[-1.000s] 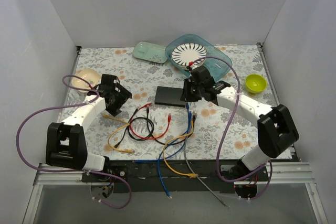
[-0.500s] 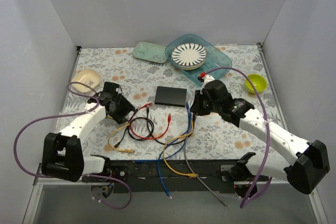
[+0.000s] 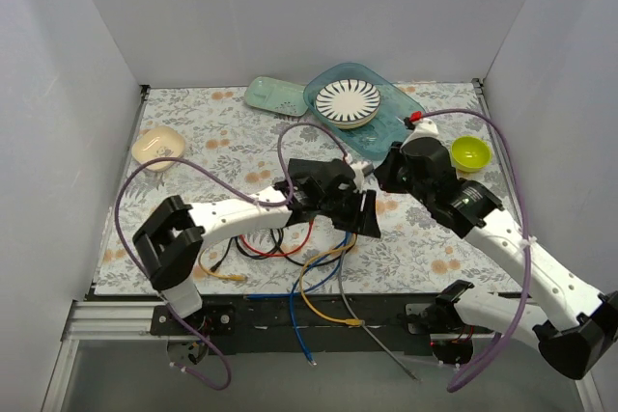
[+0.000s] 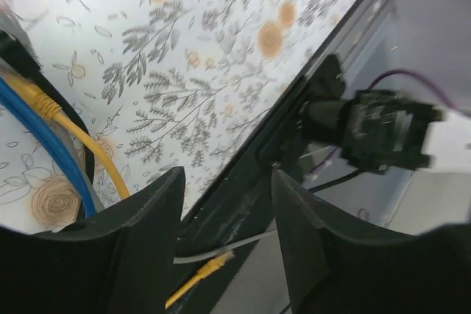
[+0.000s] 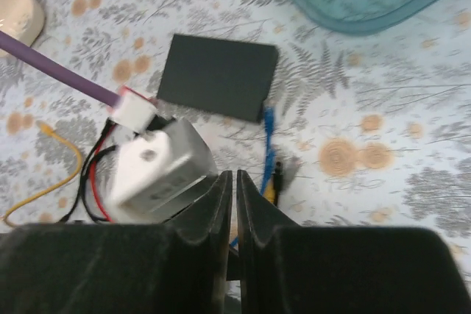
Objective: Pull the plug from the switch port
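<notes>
Switch (image 5: 217, 77) lay flat on the floral mat (image 5: 412, 101) mid-table, blue cable (image 5: 269, 134) meeting its near edge. Left gripper (image 4: 227, 182) was about half open, empty, over the mat's front edge. Right gripper (image 5: 234, 182) hung above the switch, nearly closed, nothing visible between the fingers.

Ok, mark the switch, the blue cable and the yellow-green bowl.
switch (image 5: 217, 77), right wrist view, centre of top face.
blue cable (image 5: 269, 137), right wrist view, stretch nearest the switch.
yellow-green bowl (image 3: 470, 152), top view, inner floor.
</notes>
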Controlling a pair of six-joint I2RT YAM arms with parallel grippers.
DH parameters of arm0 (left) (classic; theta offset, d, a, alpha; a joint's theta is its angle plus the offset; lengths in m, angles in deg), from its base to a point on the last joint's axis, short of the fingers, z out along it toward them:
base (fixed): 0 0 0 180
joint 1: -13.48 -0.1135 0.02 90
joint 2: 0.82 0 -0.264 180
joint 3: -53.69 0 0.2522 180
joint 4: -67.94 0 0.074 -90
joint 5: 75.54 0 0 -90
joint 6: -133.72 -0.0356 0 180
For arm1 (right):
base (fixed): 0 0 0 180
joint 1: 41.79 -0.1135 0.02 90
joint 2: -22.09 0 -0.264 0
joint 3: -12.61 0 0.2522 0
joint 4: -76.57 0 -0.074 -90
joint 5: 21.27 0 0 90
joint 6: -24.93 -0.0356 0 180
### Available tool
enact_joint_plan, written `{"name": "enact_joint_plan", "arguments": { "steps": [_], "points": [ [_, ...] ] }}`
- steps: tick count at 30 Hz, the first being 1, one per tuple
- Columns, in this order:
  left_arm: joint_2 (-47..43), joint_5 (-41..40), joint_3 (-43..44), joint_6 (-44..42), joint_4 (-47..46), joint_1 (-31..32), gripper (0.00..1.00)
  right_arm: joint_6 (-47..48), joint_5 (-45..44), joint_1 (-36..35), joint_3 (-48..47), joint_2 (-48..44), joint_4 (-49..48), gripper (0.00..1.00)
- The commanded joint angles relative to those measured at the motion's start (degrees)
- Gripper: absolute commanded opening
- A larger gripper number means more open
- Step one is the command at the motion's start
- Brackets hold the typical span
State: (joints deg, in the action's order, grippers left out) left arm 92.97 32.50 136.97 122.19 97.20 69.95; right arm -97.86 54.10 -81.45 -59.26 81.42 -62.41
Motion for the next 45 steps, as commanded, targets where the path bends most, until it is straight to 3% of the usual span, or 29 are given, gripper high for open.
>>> {"name": "enact_joint_plan", "arguments": {
  "steps": [1, 6, 9, 10, 16, 19, 20, 24, 31, 33, 38, 45],
  "points": [
    [6.0, -0.4, -4.2, -4.3, -1.9, 2.8, 0.47, -2.0, -7.1, 0.5, -3.0, -6.2, 0.8, 0.15],
    [12.1, -1.5, -9.3, 0.1, -6.0, 3.9, 0.33, -2.4, -8.0, 0.5, -5.6, -6.9, 5.5, 0.15],
    [14.9, -6.3, -10.6, 3.3, -4.3, 3.9, 0.20, -2.9, -7.9, 0.6, -4.4, -7.8, 6.0, 0.15],
    [15.5, -11.3, -9.8, 4.3, 0.7, 3.9, 0.14, -3.0, -7.6, 0.6, -4.3, -8.3, 5.9, 0.15],
    [16.4, -29.7, -11.3, 17.7, 24.9, 0.6, 0.08, -1.6, -6.9, 0.6, -2.6, -8.4, 3.2, 0.15],
    [11.1, -28.9, -21.3, 22.3, 25.8, -7.5, 0.07, -1.5, -5.8, 0.6, -0.9, -8.3, 1.6, 0.15],
    [9.3, -27.4, -27.3, 22.6, 25.2, -13.4, 0.07, -1.5, -5.4, 0.6, -0.2, -8.4, 0.9, 0.15],
    [-1.9, -18.2, -35.4, 21.4, 19.3, -26.0, 0.03, -2.0, -3.3, 0.7, 3.3, -9.1, -2.1, 0.15],
    [-7.7, -29.6, -25.0, 25.1, 33.5, -31.7, 0.01, -2.1, -1.5, 0.9, 5.2, -9.2, -3.4, 0.15],
    [-9.5, -29.2, -24.4, 26.4, 34.7, -37.6, 0.01, -1.9, -1.5, 0.9, 5.2, -9.2, -3.3, 0.15],
    [-10.8, -18.2, -30.7, 26.8, 31.8, -59.0, 0.00, -0.6, 0.0, 1.0, 4.8, -9.2, -3.2, 0.15],
    [-12.8, -20.5, -28.0, 25.8, 34.9, -74.9, 0.00, 1.9, 0.9, 1.2, 3.1, -8.4, -1.7, 0.15]
  ]
}}
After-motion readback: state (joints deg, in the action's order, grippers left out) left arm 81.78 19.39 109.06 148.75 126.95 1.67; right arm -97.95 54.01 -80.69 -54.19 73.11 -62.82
